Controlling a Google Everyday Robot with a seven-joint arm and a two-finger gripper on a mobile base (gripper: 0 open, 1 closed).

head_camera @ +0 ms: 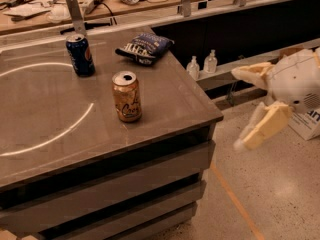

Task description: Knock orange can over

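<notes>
The orange can (126,96) stands upright on the grey table (45,109), near its right front part, silver top and pull tab up. My gripper (239,106) is off the table to the right, above the floor, well apart from the can. Its two cream fingers (260,126) are spread wide and hold nothing.
A dark blue soda can (80,54) stands upright behind and left of the orange can. A dark chip bag (144,46) lies near the table's back right corner. Two small bottles (202,64) sit on a low shelf beyond the table. A wooden bench with clutter runs along the back.
</notes>
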